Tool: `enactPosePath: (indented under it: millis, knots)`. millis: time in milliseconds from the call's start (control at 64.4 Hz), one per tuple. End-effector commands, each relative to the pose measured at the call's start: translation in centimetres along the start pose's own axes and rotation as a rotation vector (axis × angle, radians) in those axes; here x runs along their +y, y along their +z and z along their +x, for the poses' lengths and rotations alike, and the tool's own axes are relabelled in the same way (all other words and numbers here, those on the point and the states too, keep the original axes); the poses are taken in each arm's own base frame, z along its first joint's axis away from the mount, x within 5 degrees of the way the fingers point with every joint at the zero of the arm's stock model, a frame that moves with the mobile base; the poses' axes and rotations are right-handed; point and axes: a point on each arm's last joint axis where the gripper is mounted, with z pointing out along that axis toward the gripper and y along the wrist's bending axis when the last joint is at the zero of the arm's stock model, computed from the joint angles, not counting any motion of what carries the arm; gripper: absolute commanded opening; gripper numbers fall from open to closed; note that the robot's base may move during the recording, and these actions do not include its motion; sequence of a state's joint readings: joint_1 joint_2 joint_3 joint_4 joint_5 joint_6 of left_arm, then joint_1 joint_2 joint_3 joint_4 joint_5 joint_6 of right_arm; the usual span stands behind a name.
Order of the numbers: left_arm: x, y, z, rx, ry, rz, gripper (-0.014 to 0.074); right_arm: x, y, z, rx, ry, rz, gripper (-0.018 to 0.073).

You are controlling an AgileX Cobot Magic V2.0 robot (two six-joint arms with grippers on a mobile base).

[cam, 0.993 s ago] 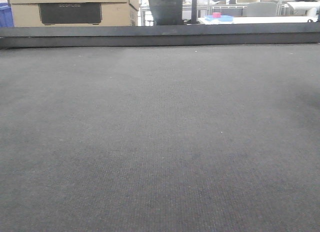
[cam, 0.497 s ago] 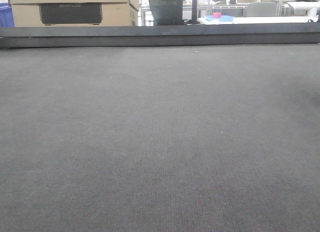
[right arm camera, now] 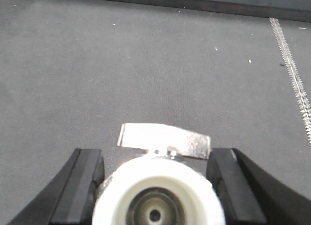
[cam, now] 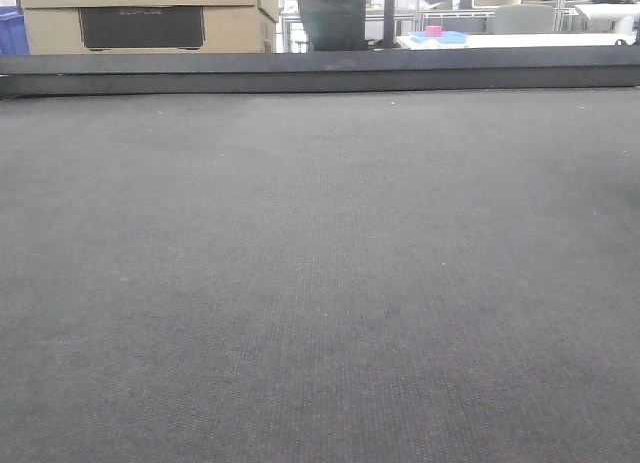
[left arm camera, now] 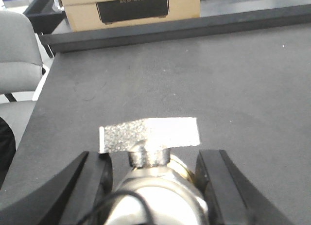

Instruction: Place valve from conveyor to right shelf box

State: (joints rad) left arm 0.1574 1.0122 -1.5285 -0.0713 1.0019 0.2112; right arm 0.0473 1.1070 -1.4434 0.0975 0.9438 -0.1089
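The conveyor (cam: 320,283) is a wide dark grey woven belt with a raised dark rail (cam: 320,71) at its far edge. No valve or gripper shows in the front view. In the left wrist view my left gripper (left arm camera: 153,159) is shut on a silver valve (left arm camera: 155,186) with a flat metal handle (left arm camera: 148,135), held over the belt (left arm camera: 194,79). In the right wrist view my right gripper (right arm camera: 156,157) is shut on a second valve (right arm camera: 158,196) whose white round end faces the camera, handle (right arm camera: 165,140) on top, over the belt (right arm camera: 146,64). The shelf box is out of view.
A cardboard box (cam: 140,18) stands behind the far rail and also shows in the left wrist view (left arm camera: 131,8). A grey chair (left arm camera: 17,55) is off the belt's left edge. A white table with a blue tray (cam: 437,35) is far back. A toothed seam (right arm camera: 294,74) runs across the belt.
A faint shadow at the right edge of the belt in the front view has faded. Nothing else differs.
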Motion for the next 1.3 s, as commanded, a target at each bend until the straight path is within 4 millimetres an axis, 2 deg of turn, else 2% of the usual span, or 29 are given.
enactPosePath:
  millis: [0, 1288]
  knots:
    - [-0.04, -0.56, -0.68, -0.068, -0.006, -0.001, -0.0111, -0.10, -1.27, -0.87, -0.092, -0.006, 0.015, -0.0154]
    - [-0.02, -0.57, -0.77, -0.078, -0.006, -0.003, -0.0111, -0.09, -1.24, -0.73, -0.076, -0.006, 0.013, -0.0154]
